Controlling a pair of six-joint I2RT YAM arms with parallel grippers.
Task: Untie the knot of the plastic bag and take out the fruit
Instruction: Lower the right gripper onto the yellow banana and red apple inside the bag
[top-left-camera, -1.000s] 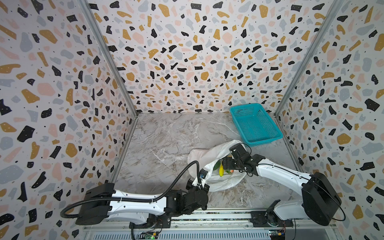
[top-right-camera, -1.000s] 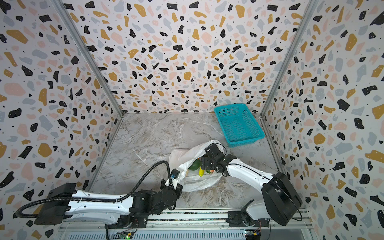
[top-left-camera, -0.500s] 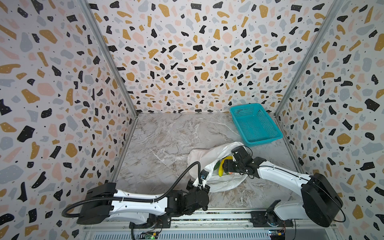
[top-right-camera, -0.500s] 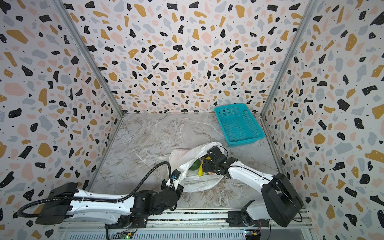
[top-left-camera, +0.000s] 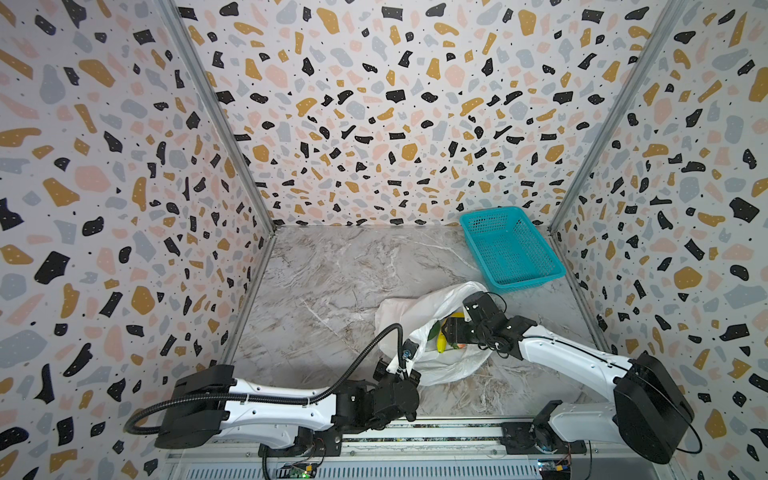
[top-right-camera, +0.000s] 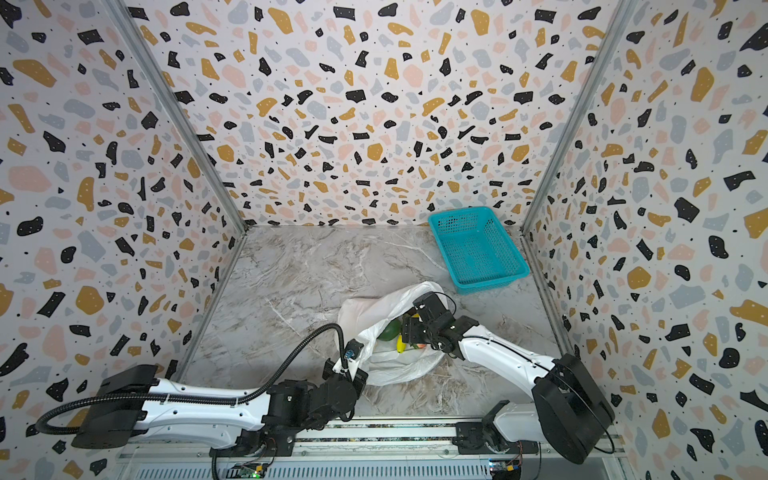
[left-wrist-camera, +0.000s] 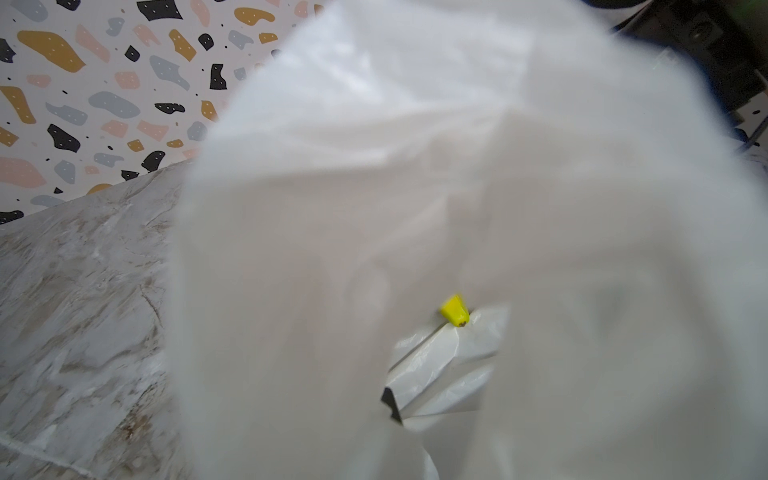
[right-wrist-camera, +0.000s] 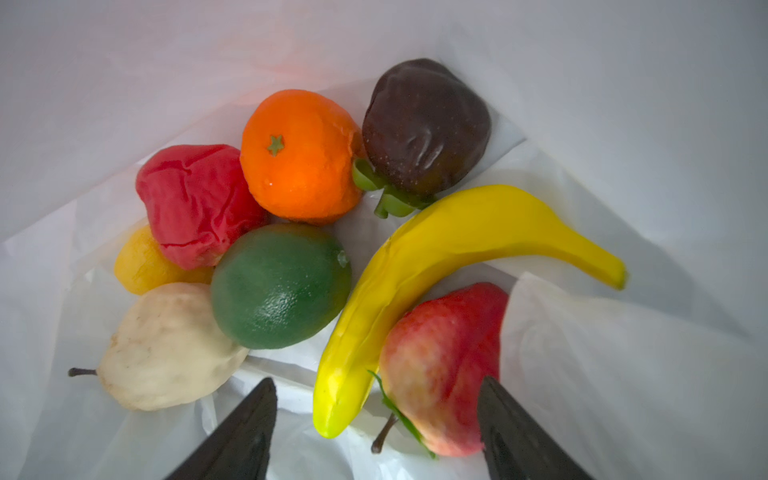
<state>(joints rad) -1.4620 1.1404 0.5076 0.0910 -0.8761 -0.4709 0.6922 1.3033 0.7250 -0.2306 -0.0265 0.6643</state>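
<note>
1. The plastic bag (top-left-camera: 415, 305) lies open-mouthed at the lower centre-right in both top views, on the near half of the table (top-left-camera: 332, 286).
2. The right wrist view shows the fruit inside it: an orange (right-wrist-camera: 299, 153), a dark purple-brown piece (right-wrist-camera: 424, 129), a banana (right-wrist-camera: 436, 266), a red piece (right-wrist-camera: 195, 203), a green one (right-wrist-camera: 278, 286), a beige pear (right-wrist-camera: 166, 349), a pinkish one (right-wrist-camera: 440, 370), and a lemon (right-wrist-camera: 141, 266) half hidden under the red piece.
3. The right claw (right-wrist-camera: 376, 384) is inside the bag's mouth, released, with its fingers spread on either side of the banana's end and the pinkish one.
4. The left claw (top-left-camera: 405, 357) is clenched on the bag's near rim, holding the plastic up.
5. A teal mesh basket (top-left-camera: 528, 284) stands at the far right corner of the table, apart from the bag.
6. The table is marble-patterned, and terrazzo-print walls (top-left-camera: 374, 104) enclose three sides.
7. In the left wrist view, blurred white plastic fills most of the frame, with only the banana's yellow tip showing through a gap. The knot cannot be made out.
</note>
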